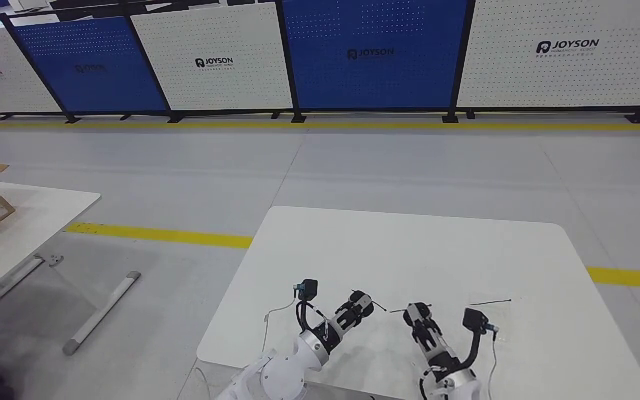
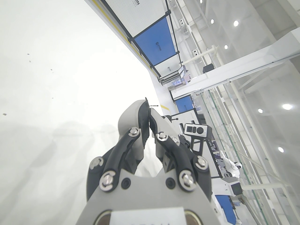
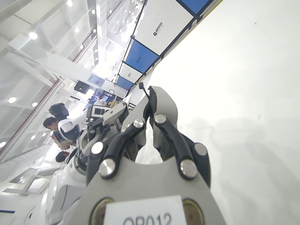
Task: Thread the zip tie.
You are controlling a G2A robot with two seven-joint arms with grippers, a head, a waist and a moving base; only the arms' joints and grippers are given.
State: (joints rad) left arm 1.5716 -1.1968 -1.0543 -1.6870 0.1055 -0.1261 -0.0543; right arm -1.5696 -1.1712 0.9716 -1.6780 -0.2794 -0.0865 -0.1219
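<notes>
Both arms sit over the near edge of the white table (image 1: 420,240), their tools pointed toward each other and just apart.

The right gripper (image 3: 150,92) is clamped narrow on the zip tie (image 3: 143,90). Its 2 ribbed pads (image 3: 153,99) press together on the black strap, and the square head of the tie sticks out past the fingertips into the air above the table. In the top view this gripper (image 1: 410,309) is the one nearer the table's right side.

The left gripper (image 2: 149,108) is also pinched narrow, its pads (image 2: 143,115) meeting with no gap. The head end of a thin black zip tie pokes out from between them, held off the table surface. In the top view this gripper (image 1: 367,300) aims the tie's head end at the right gripper.

To the right of the right arm, well apart from both tools, a thin black strip (image 1: 490,301) lies flat on the table.
</notes>
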